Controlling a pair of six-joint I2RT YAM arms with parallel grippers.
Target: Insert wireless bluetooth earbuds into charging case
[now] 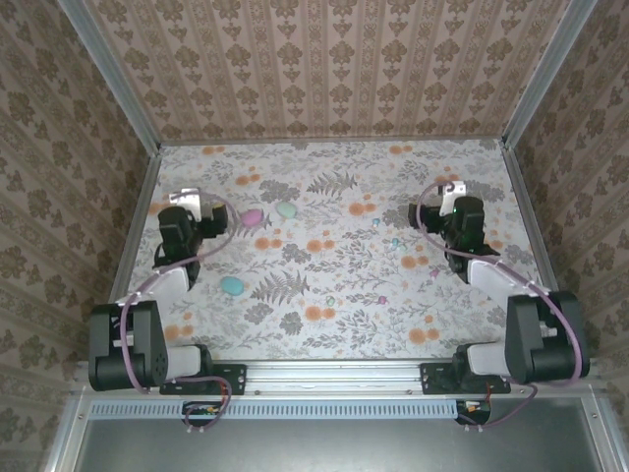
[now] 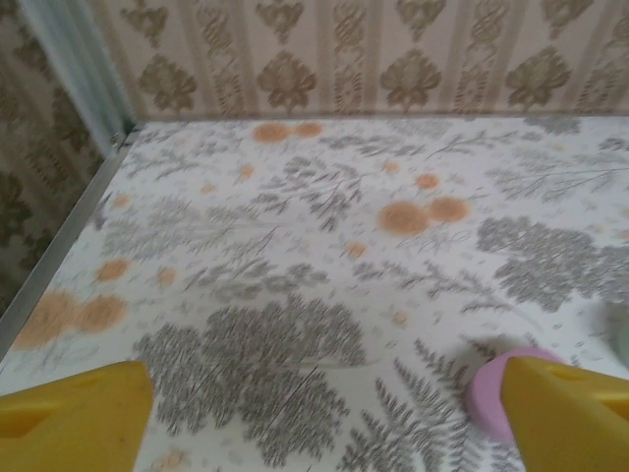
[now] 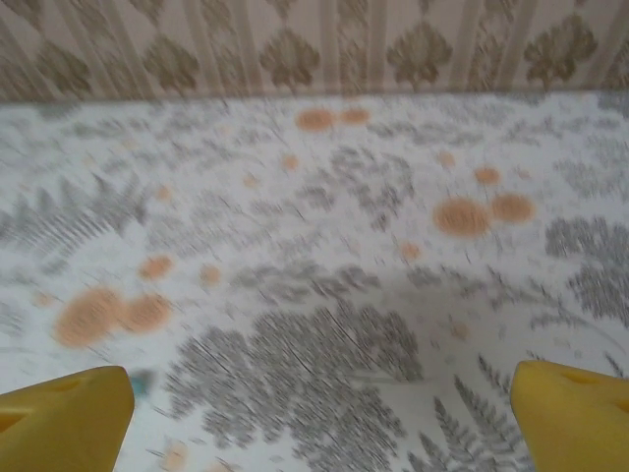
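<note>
Three closed egg-shaped charging cases lie on the floral table: a pink case [image 1: 252,217], a mint case [image 1: 286,209] and a teal case [image 1: 232,285]. Tiny earbuds [image 1: 396,241] are scattered to the right of the middle. My left gripper [image 1: 197,209] hovers just left of the pink case, open, with nothing between its yellow fingers [image 2: 74,413]. In the left wrist view the pink case [image 2: 485,396] peeks out from behind the right finger. My right gripper [image 1: 454,204] is open over bare table at the far right. A small teal speck [image 3: 143,382] lies by its left finger.
Patterned walls close the table in at the back and both sides, with a metal rail [image 2: 59,256] along the left edge. More small earbuds [image 1: 382,298] lie toward the front middle. The arm bases [image 1: 128,344] stand at the near edge.
</note>
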